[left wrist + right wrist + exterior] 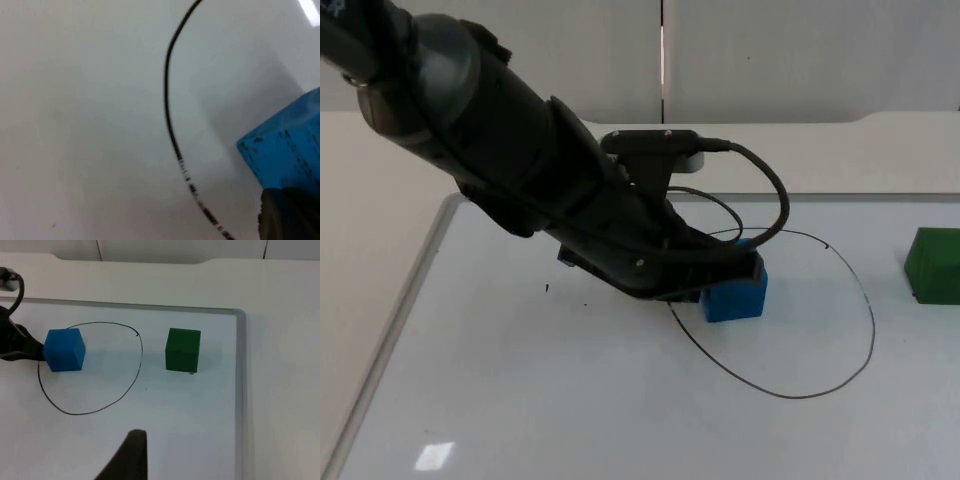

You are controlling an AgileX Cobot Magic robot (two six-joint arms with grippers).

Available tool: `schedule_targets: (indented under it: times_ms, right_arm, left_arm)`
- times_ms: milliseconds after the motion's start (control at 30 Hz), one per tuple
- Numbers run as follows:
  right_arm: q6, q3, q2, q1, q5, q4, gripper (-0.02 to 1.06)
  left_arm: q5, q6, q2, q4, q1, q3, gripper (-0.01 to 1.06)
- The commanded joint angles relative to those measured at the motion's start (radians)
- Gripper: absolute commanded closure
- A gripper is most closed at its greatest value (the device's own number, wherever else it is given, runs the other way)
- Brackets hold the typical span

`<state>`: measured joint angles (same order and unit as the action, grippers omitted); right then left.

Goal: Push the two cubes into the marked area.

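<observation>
A blue cube (734, 297) sits just inside the left rim of a hand-drawn black loop (820, 393) on the whiteboard. My left gripper (725, 268) presses against the cube's left back side, low over the board. The left wrist view has the blue cube (285, 140) close up beside the loop line (169, 125). A green cube (934, 265) stands outside the loop, at the far right. From above the board's near side, my right gripper (131, 460) looks over the blue cube (64, 350), the green cube (183, 350) and the loop (90, 412).
The whiteboard's grey frame (420, 270) runs along the left and back; its right frame edge (240, 365) lies just past the green cube. The bulky left arm (520, 160) crosses the board's back left. Bare board lies in front of the loop.
</observation>
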<state>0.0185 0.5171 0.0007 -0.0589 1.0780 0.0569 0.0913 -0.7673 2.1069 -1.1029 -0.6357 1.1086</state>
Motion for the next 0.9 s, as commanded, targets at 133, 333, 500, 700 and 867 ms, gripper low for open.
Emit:
schedule_targets:
  times_ms: [133,333,500,700,867]
  right_arm:
    - [-0.003,-0.003,-0.001,0.006,-0.001,-0.003,-0.01]
    - [-0.003,-0.003,-0.001,0.006,-0.001,-0.003,-0.01]
    - [-0.003,-0.003,-0.001,0.006,-0.001,-0.003,-0.01]
    - [-0.003,-0.003,-0.001,0.006,-0.001,-0.003,-0.01]
    - [-0.003,-0.003,-0.001,0.006,-0.001,-0.003,-0.01]
  left_arm:
    - [0.007,-0.001,-0.002,-0.008,-0.005,0.012,1.05]
    - [0.007,-0.001,-0.002,0.042,-0.005,0.013,1.05]
    - [0.013,-0.001,-0.011,0.077,0.007,0.013,1.05]
    - [0.092,0.005,-0.041,0.118,0.086,0.013,1.05]
    - [0.144,0.005,-0.086,0.141,0.171,0.013,1.05]
